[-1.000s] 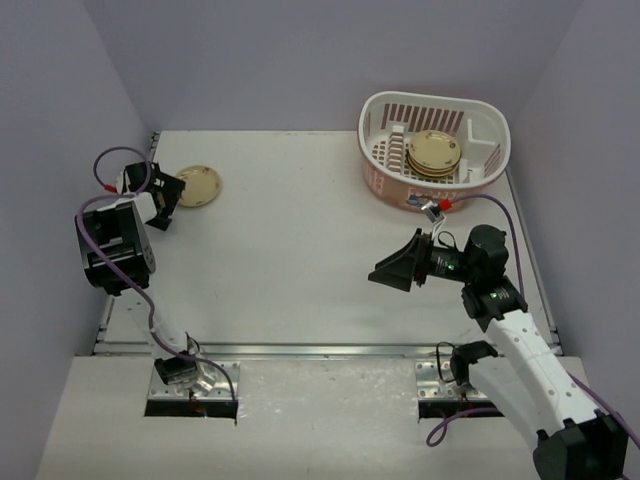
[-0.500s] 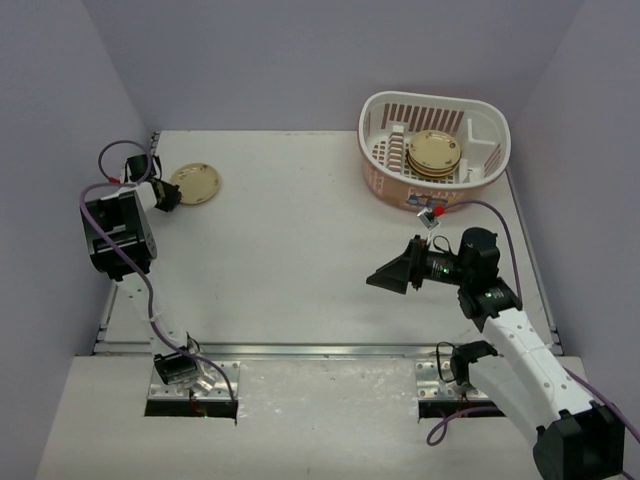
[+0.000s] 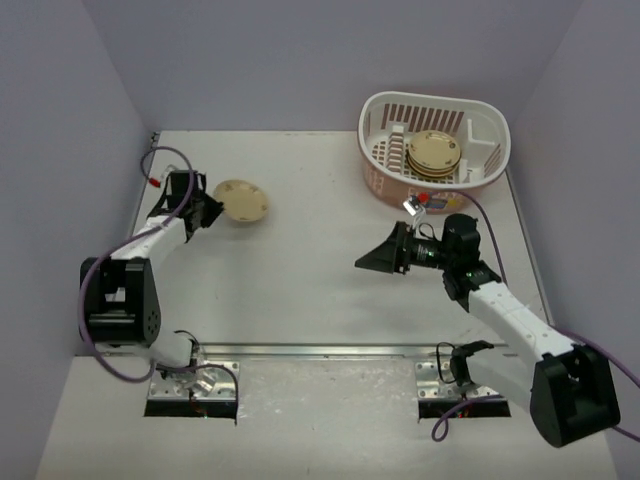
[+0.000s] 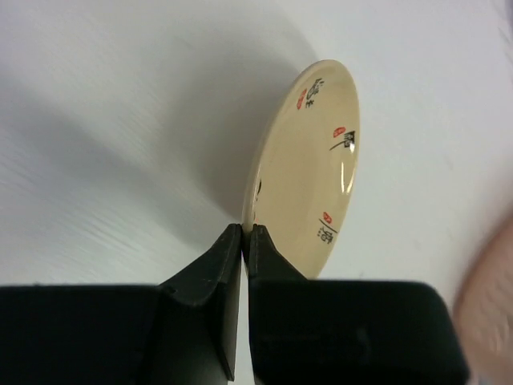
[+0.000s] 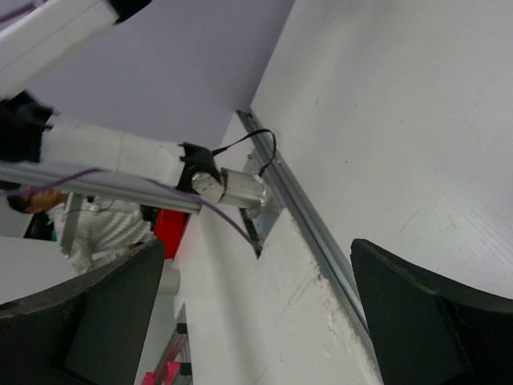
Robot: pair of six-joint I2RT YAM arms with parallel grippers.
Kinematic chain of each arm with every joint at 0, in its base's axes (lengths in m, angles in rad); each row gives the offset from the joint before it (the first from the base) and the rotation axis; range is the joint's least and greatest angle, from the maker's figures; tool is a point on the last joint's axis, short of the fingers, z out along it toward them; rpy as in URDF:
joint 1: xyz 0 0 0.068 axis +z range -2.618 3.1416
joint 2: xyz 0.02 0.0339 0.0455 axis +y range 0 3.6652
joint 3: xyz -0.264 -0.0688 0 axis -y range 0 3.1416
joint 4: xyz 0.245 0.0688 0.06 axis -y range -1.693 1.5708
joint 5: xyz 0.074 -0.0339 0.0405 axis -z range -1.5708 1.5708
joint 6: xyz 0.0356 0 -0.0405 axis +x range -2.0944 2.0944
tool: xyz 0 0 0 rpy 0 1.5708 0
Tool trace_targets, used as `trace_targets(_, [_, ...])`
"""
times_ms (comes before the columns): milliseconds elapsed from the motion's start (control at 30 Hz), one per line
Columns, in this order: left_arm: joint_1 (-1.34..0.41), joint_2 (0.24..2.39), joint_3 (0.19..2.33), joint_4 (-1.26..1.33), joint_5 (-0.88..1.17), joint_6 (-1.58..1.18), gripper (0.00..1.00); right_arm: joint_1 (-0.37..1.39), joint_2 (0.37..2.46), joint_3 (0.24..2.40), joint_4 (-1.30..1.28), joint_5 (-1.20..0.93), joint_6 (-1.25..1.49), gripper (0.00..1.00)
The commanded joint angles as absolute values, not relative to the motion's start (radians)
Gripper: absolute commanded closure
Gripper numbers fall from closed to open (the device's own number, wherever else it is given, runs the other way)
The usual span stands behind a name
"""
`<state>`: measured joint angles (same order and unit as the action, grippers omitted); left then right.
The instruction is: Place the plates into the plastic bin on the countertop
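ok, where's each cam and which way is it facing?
Top external: above and behind, looking down on the countertop; both arms, bases nearest.
Left wrist: looks along the left gripper, shut on the rim of the cream plate.
Right wrist: looks across the near metal edge toward the left arm's base; right gripper fingers spread at the bottom corners.
Shared: top and left wrist both show the cream plate.

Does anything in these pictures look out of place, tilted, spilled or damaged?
Only one thing: the cream plate is pinched at its very rim by the left gripper and seems to hang tilted above the countertop. Nothing looks spilled or broken; the stacked plates lie neatly in the plastic bin.
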<state>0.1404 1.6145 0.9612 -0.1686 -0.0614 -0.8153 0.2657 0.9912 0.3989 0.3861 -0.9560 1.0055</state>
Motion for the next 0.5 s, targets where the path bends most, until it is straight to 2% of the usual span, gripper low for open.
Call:
trace_targets(0, [-0.110, 1.351, 0.804, -0.056, 0.119, -0.758, 1.00, 0.314, 1.111, 0.623, 0.191, -0.754, 0.811, 0.02])
trace_targets(100, [-0.193, 1.298, 0.730, -0.019, 0.198, -0.756, 1.00, 0.319, 1.181, 0.681, 0.064, -0.657, 0.720, 0.03])
trace_targets(233, [-0.333, 1.202, 0.666, 0.025, 0.304, -0.729, 1.00, 0.335, 1.269, 0.738, 0.007, -0.595, 0.623, 0.14])
trace_targets(467, [-0.372, 1.077, 0.607, 0.033, 0.379, -0.726, 1.00, 0.392, 1.292, 0.741, -0.067, -0.507, 0.547, 0.22])
